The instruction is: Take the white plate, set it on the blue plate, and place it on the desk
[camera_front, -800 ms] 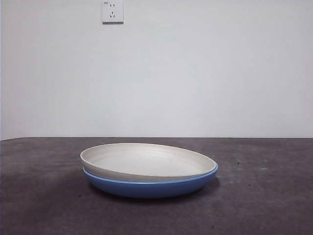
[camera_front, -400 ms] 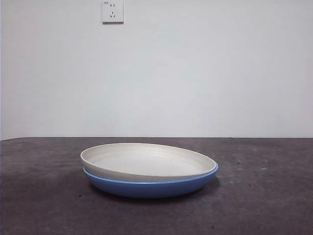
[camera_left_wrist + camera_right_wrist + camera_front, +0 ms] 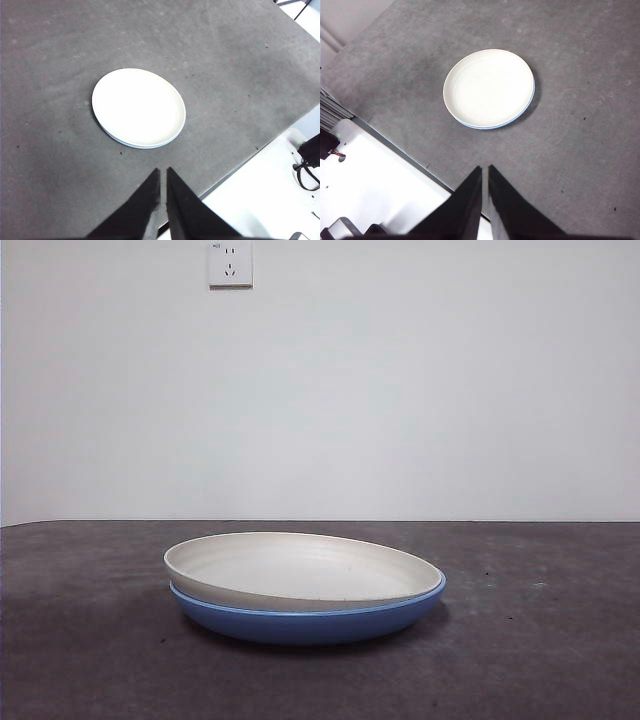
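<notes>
The white plate lies stacked inside the blue plate on the dark grey desk, a little off centre, its rim tilted up on the left. From above, the white plate covers nearly all of the blue plate, which shows only as a thin rim. My left gripper and my right gripper both hang high over the desk, well back from the plates, jaws shut on nothing. Neither arm appears in the front view.
The desk's edge runs close under both grippers, with white floor and black cabling beyond it. A wall socket sits on the white wall behind.
</notes>
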Controlling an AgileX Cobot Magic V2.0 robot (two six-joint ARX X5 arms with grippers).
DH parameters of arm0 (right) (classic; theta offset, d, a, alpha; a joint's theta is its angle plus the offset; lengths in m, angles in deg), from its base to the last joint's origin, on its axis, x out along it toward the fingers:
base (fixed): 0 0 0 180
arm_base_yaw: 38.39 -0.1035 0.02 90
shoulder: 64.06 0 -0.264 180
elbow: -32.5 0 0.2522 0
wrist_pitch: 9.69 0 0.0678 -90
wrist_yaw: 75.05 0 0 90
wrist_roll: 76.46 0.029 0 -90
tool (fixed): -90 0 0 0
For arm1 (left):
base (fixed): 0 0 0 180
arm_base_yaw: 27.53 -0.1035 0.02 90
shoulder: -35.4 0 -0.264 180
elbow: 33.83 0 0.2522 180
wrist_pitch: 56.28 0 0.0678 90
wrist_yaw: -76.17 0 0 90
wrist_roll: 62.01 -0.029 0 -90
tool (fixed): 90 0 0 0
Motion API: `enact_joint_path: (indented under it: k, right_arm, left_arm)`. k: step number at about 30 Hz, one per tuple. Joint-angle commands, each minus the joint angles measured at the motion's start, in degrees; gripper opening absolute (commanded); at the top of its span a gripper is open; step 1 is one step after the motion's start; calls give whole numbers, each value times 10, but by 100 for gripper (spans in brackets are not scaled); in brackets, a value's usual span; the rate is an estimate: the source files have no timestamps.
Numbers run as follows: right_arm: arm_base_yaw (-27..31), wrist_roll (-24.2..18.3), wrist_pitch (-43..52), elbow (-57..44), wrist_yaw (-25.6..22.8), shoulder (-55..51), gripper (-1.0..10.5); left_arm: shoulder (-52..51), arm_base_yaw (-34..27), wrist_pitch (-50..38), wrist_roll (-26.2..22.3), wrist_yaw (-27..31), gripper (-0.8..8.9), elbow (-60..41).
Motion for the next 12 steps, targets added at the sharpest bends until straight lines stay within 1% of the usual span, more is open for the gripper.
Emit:
enact_joint_path:
  k: [1, 4, 5, 7, 9, 12]
  right_arm:
    - [-3, 2, -12, 9, -2, 2, 17]
    - [-3, 2, -12, 9, -2, 2, 17]
    - [-3, 2, -12, 9, -2, 2, 17]
    - [-3, 2, -12, 9, -2, 2, 17]
    - [-3, 2, -12, 9, -2, 2, 17]
    - [-3, 2, -12, 9, -2, 2, 17]
  left_arm:
    - [-5, -7, -5, -1, 2, 19, 6]
    - [-15, -57, -6, -1, 0, 19, 5]
    - [-20, -84, -7, -1, -1, 18, 5]
    - [-32, -136, -23, -2, 16, 19, 0]
    - [-57, -191, -46, -3, 33, 19, -27]
    - [-112, -241, -94, -29, 106, 19, -108]
